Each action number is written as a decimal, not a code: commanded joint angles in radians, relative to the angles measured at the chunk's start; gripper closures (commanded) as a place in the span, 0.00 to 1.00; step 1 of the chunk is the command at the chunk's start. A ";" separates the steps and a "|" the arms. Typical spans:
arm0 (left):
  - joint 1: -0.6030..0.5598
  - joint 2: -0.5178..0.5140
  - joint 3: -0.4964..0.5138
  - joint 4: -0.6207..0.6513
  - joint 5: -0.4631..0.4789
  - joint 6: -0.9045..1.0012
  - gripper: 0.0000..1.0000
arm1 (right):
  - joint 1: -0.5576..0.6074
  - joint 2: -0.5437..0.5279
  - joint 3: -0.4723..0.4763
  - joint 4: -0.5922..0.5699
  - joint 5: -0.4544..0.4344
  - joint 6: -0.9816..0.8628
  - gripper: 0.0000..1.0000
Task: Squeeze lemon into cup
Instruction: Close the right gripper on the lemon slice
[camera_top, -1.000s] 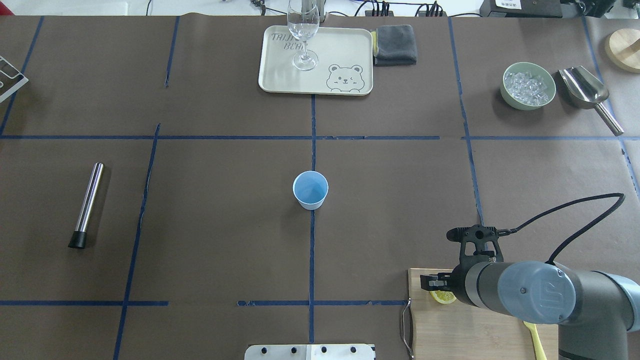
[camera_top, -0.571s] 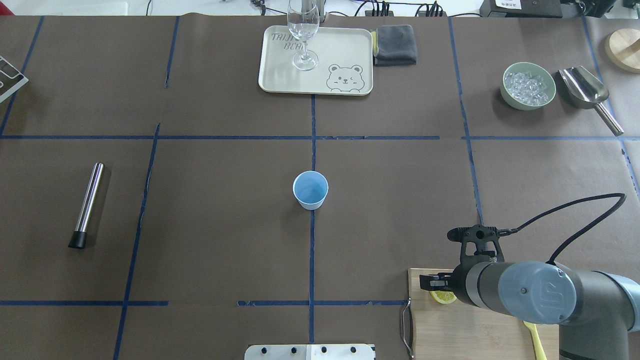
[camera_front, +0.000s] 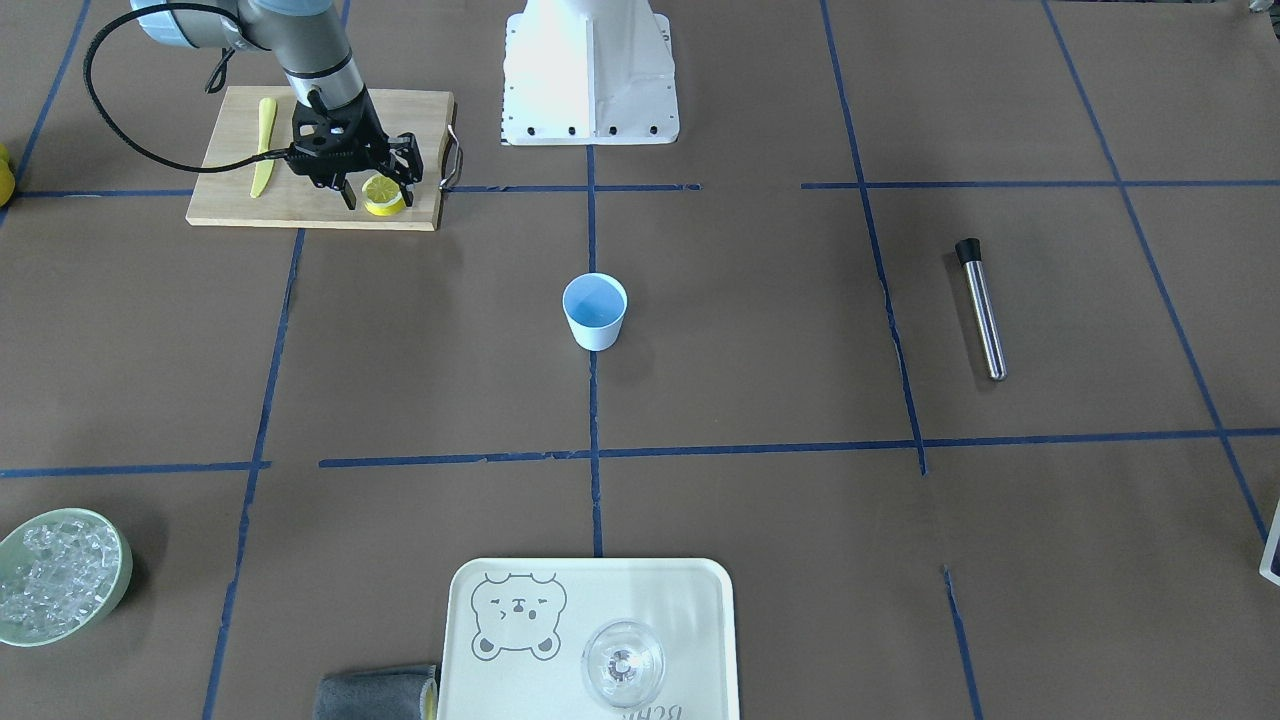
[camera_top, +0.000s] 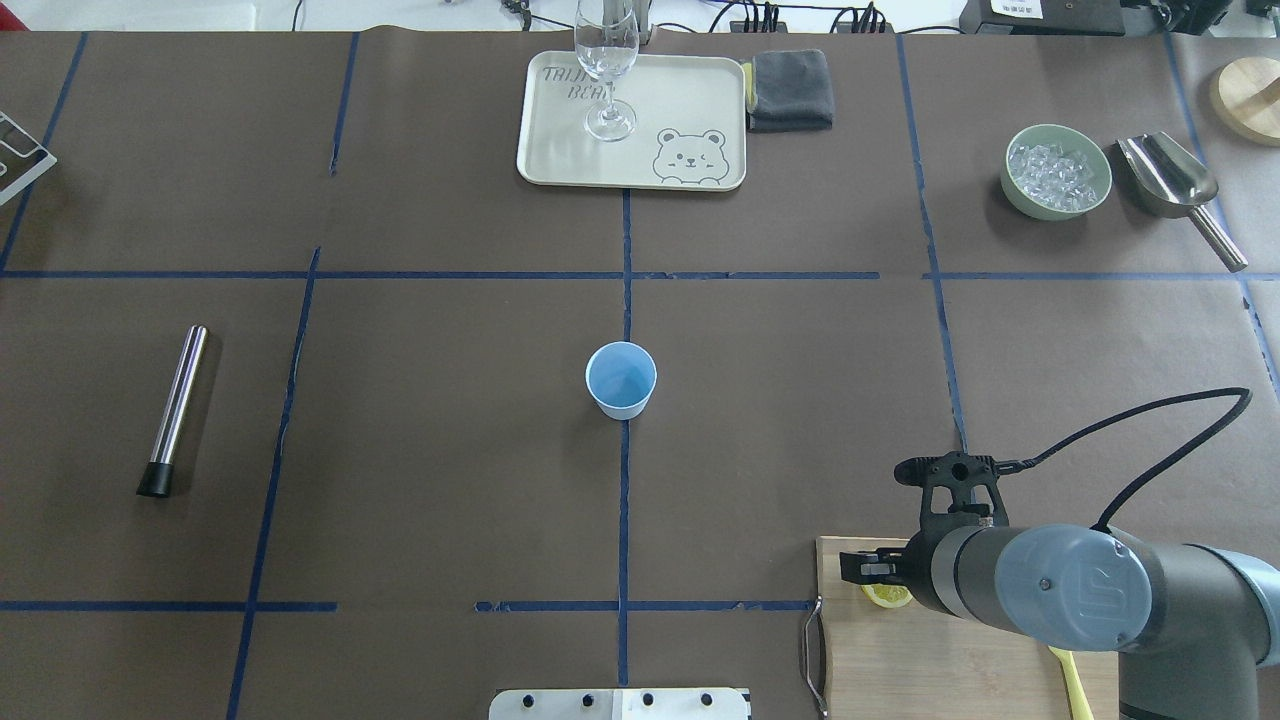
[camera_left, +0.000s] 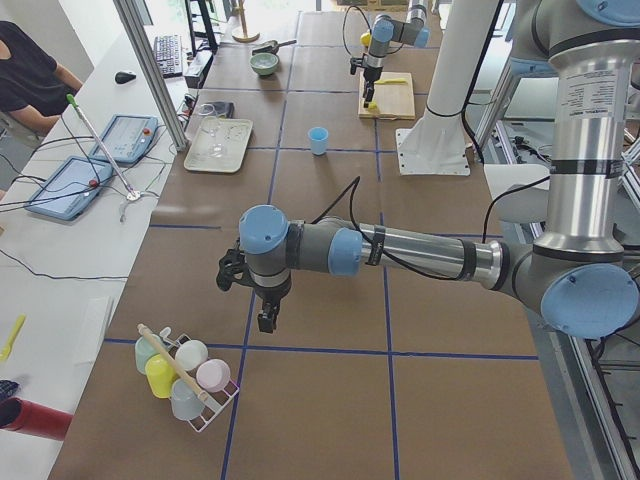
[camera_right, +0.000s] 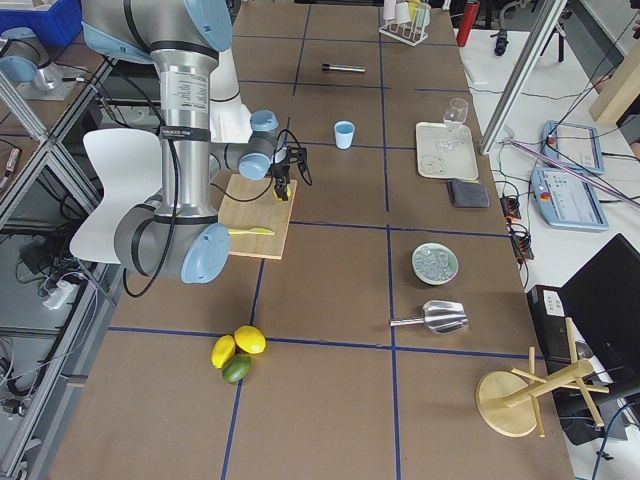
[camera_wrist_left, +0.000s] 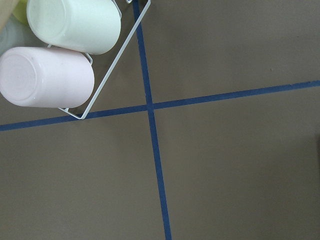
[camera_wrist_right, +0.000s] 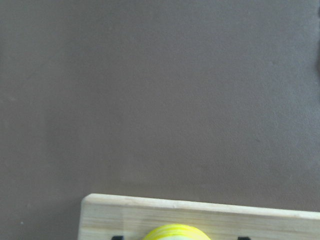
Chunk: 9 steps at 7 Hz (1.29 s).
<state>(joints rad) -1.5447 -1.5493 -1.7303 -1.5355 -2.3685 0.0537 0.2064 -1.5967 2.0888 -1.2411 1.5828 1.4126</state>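
- Brown paper over the whole bench (camera_top: 450, 480), gridded with blue tape lines.
- Wooden cutting board (camera_front: 240, 205) at the near edge on the robot's right, wire handle on the side toward the middle; carries a yellow plastic knife (camera_front: 263, 145) and the lemon.
- Right claw (camera_front: 381, 190) low over the board's far edge, pointing down, spread with one finger on each side of the lemon; in the right wrist view, dark fingertips (camera_wrist_right: 116, 237) stand clear of the rind on both sides, grasping nothing.
- Left claw (camera_left: 264, 322) well out on the robot's left, hanging above bare bench near a wire rack of pastel mugs (camera_left: 185, 385); cannot tell whether released or clenched, as seen only from the side.
- Cup (camera_top: 620, 380) upright at the bench's centre, on a blue tape line, blue inside showing, well apart from the board and from both claws.
- Lemon (camera_front: 383, 194), a thick cut piece, lies on the board near the corner toward the cup, pale face up, yellow rind around it, between the right claw's fingers.
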 joint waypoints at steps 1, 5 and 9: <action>-0.002 0.000 -0.002 0.000 0.000 0.002 0.00 | -0.013 0.001 0.001 -0.001 -0.003 0.000 0.18; -0.002 0.002 -0.005 0.002 0.000 0.000 0.00 | -0.016 0.003 0.001 -0.003 -0.003 0.000 0.29; -0.002 0.002 -0.003 0.002 0.000 0.000 0.00 | -0.013 0.003 0.010 -0.005 -0.003 0.000 0.52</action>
<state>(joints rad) -1.5463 -1.5478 -1.7336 -1.5340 -2.3684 0.0548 0.1920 -1.5932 2.0923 -1.2455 1.5800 1.4128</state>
